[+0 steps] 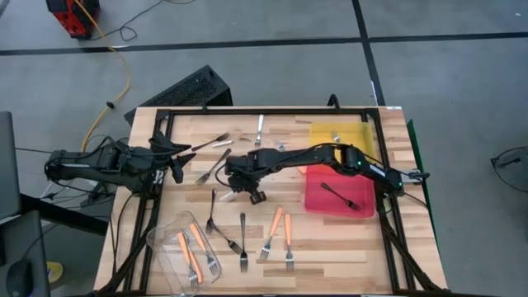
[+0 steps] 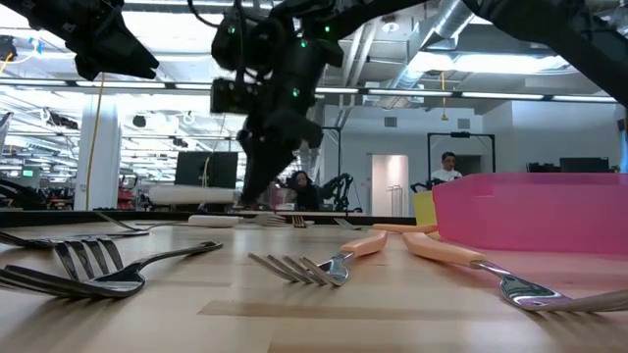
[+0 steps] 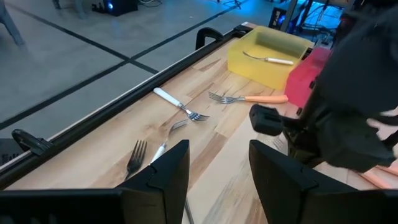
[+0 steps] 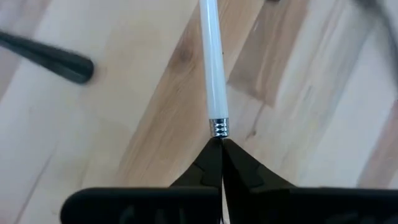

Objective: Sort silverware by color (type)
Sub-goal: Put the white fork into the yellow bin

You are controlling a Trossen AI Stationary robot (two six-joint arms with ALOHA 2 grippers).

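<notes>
Slim forks lie scattered on the wooden table (image 1: 330,247). Two orange-handled forks (image 1: 279,231) and dark forks (image 1: 242,239) lie near the front. A white-handled fork (image 1: 259,128) lies at the far edge, and two more forks (image 1: 214,165) lie nearby. My right gripper (image 1: 247,188) is over the table's middle, shut on a white-handled fork (image 4: 212,68). My left gripper (image 1: 177,163) waits open at the left side, touching nothing. One dark fork (image 1: 340,196) lies in the red tray (image 1: 318,202). A white-handled one (image 3: 268,60) lies in the yellow tray (image 3: 249,59). My right gripper (image 4: 221,146) pinches the white-handled fork between its two fingertips at the metal neck (image 4: 219,132), right behind the handle's ribbed collar. It comes from above, pointing down. The white handle sticks straight out past the fingertips over the wood; the tine end is hidden by the fingers.
A clear plastic tub (image 1: 169,260) at the near left corner holds orange-handled forks (image 1: 191,254). The black frame rail (image 1: 272,110) runs along the table's far edge. In the left wrist view the right arm (image 3: 354,106) stands close beside an orange-handled fork (image 3: 252,98).
</notes>
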